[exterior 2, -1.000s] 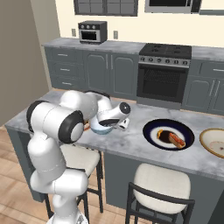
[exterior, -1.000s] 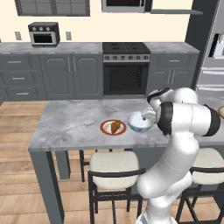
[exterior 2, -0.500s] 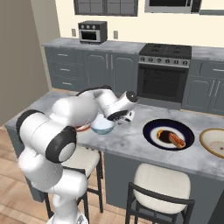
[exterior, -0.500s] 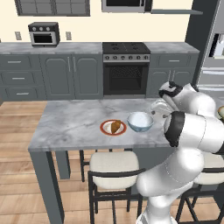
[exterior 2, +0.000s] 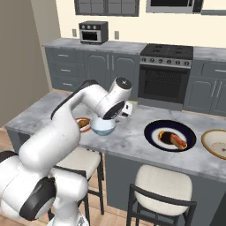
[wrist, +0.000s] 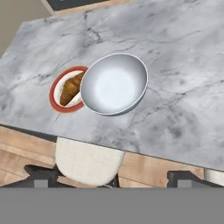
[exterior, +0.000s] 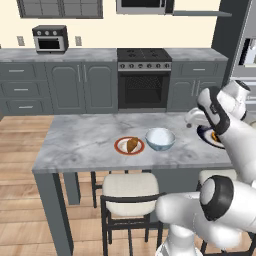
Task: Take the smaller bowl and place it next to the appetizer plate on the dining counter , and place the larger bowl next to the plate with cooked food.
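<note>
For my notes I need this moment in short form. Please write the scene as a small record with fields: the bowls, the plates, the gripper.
smaller bowl: upright on the dining counter, beside the appetizer plate, released
larger bowl: far end of counter, beyond the plate with cooked food, not yet moved
gripper: open, empty, above the counter near the smaller bowl

You will find no readable text, label, brand or number anywhere in these views. The oven (exterior: 144, 91) and the toaster oven (exterior: 50, 38) carry no legible markings.
</note>
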Tool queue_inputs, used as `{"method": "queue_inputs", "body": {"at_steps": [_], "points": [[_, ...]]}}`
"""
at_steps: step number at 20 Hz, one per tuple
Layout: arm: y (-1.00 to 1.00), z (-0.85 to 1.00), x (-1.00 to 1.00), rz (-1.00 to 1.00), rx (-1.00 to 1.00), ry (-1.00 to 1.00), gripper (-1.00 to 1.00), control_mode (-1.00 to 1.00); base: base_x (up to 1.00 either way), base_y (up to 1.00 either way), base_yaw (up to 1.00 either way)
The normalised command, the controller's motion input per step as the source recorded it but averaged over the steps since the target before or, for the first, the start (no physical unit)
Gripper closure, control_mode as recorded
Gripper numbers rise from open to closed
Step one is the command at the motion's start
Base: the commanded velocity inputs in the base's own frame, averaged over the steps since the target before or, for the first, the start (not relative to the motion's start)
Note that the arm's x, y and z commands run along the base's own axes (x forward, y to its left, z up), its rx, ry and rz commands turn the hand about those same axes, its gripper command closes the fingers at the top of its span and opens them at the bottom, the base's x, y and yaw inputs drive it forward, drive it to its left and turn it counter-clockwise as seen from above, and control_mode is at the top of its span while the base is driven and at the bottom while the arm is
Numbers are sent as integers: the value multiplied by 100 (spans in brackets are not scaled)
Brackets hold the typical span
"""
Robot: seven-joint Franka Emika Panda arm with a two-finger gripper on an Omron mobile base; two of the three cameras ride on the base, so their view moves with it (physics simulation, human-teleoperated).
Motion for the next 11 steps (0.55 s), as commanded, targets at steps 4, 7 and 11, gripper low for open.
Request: {"method": "queue_inputs", "body": {"at_steps": [4,7,11], "points": [[1,42,-100,2,-5,-9,-100,-100,0,0,0],[0,50,-98,0,0,-8,-100,-100,0,0,0],[-37,38,-72,0,0,-2,-100,-100,0,0,0]]}}
